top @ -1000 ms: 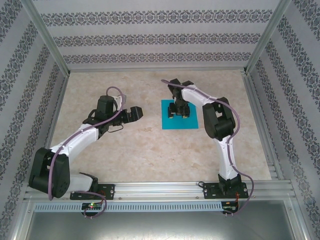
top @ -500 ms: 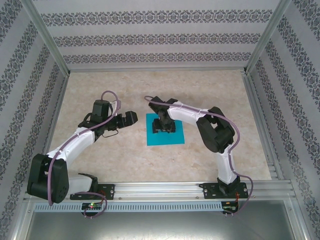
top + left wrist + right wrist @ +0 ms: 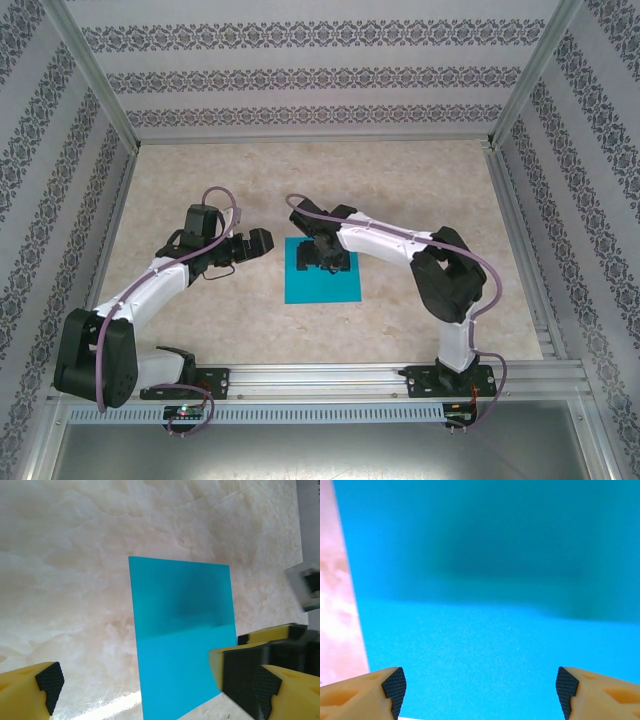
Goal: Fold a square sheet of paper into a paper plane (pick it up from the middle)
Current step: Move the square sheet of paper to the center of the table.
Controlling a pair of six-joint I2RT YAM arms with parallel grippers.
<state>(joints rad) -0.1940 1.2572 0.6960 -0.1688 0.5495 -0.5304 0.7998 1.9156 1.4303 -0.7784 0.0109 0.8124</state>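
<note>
- The square sheet of paper (image 3: 322, 280) is being shown lying flat on the marble-patterned table (image 3: 230, 330), near its middle, with a plain cyan-blue face turned up; it is lying between the two arms.
- The right gripper (image 3: 325, 258) is being held over the far part of the sheet, pointed down at it; in the right wrist view its fingers (image 3: 394, 686) are being held wide apart, with the blue face spanning the gap beneath them; whether the tips are touching the paper cannot be told.
- A soft dark shadow is being cast on the far half of the sheet, below the right gripper.
- The left gripper (image 3: 258, 242) is being held near the sheet's left edge, apart from the paper; in the left wrist view its pads (image 3: 49, 680) are being kept spread wide, and the sheet is being seen ahead, between them.
- In the right wrist view, a narrow strip of table is being shown along the sheet's left edge.
</note>
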